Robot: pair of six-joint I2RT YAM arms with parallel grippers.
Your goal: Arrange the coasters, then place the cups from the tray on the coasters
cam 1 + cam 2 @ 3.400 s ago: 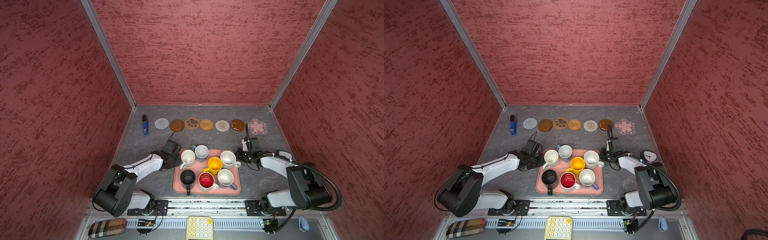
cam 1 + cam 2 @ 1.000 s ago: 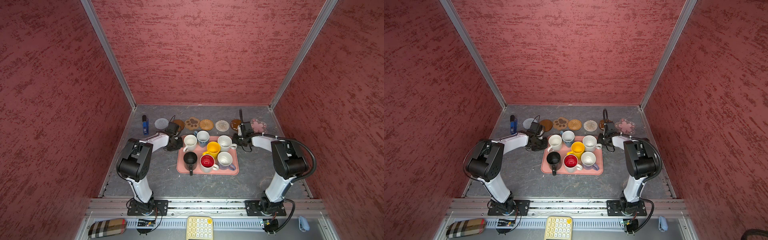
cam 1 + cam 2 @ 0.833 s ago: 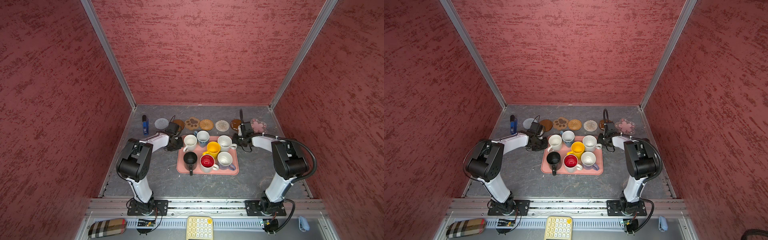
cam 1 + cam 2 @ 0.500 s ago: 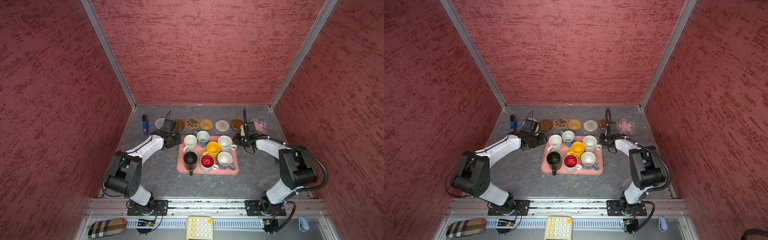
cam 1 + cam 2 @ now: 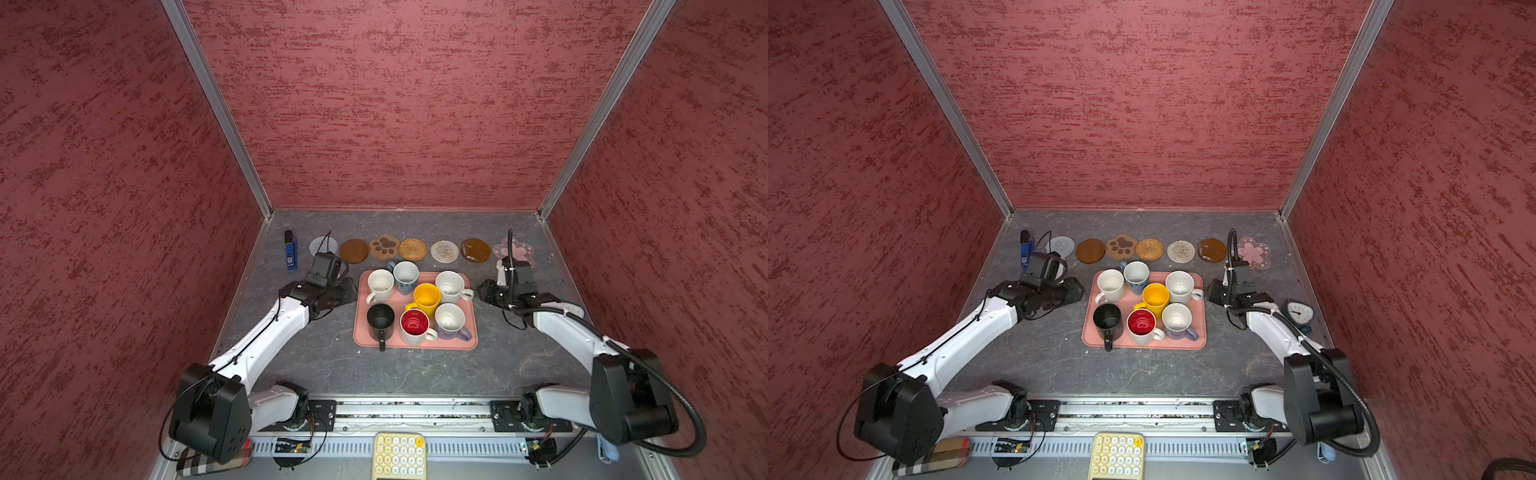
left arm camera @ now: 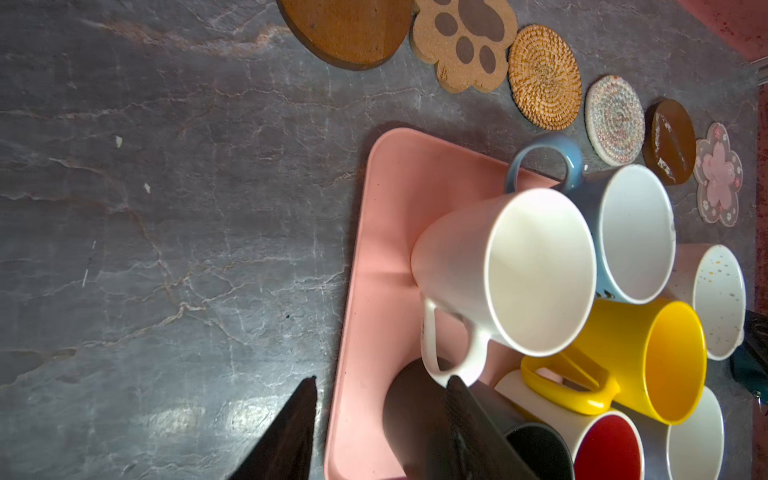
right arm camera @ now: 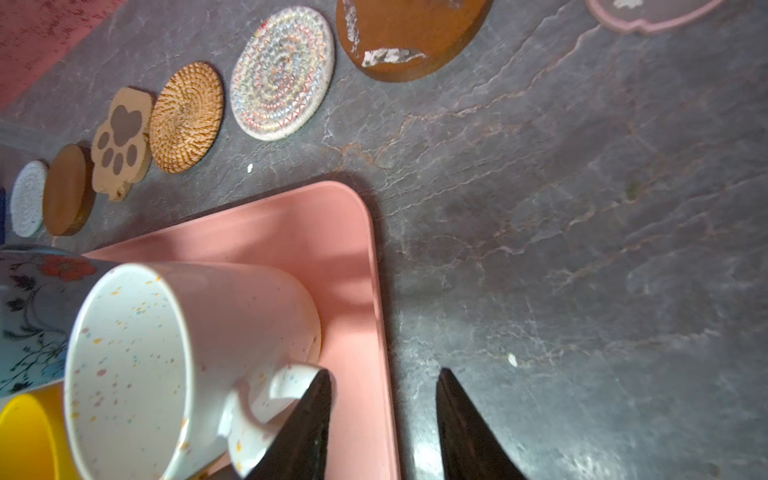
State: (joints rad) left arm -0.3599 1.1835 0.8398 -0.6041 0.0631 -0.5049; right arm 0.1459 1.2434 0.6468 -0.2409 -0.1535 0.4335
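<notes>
One grey marbled table (image 5: 332, 365) carries it all. The tray (image 5: 469, 315) lies mid-table, its back rim just short of the coaster row. Both claws hover raised at its flanks. Your left gripper (image 6: 381, 380) has jaws apart and empty, astride the left rim, with one finger over the table and the other in front of the black cup (image 5: 380, 321). Your right gripper (image 7: 384, 372) is likewise apart and empty, astride the right rim, inner finger right at the handle of the speckled white cup (image 5: 450, 286). All seven cups stand on the tray, packed close, among them the plain white cup (image 5: 380, 282), blue cup (image 5: 406, 276), yellow cup (image 5: 427, 298), red-lined cup (image 5: 414, 325) and lavender cup (image 5: 451, 321). No coaster bears a cup, so placing looks wholly ahead of you. The coasters line the back: grey woven coaster (image 5: 1060, 246), brown disc (image 5: 354, 250), paw coaster (image 5: 384, 246), wicker coaster (image 5: 412, 249), beige woven coaster (image 5: 444, 251), second brown disc (image 5: 475, 250), pink flower coaster (image 5: 517, 249). Risks:
- Lifting one cup from that cluster may drag or tip a neighbour.
- Shutting the right claw where it sits would likely nip the handle, and the cup could swing.
- Paw and wicker lie edge to edge, so an off-centre set-down may shove both.
- The left wrist hangs just before the grey woven coaster and blue lighter (image 5: 291, 253), and a loose swing could sweep them.
</notes>
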